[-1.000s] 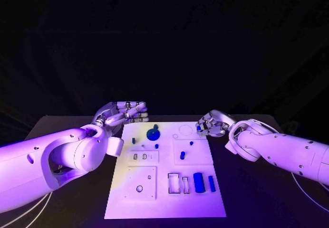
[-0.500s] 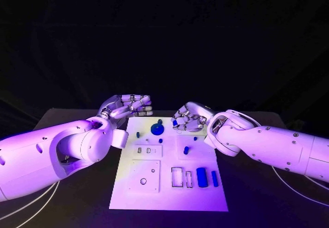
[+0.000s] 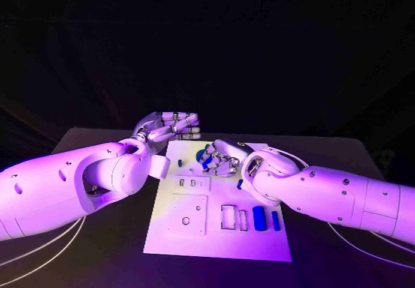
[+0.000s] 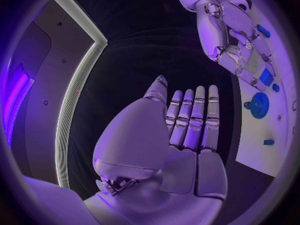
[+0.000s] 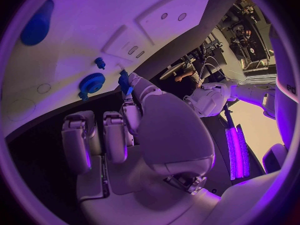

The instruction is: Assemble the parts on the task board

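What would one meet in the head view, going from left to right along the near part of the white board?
Round hole → empty rectangular slot → narrow slot → thick blue block → thin blue bar, all on the white board.

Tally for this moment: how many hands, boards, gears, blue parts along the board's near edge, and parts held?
Hands: 2, left hand and right hand
Task board: 1
Blue gear: 1
Near-edge blue parts: 2, block and bar
Small blue part at the right hand's fingertips: 1
Total: 7
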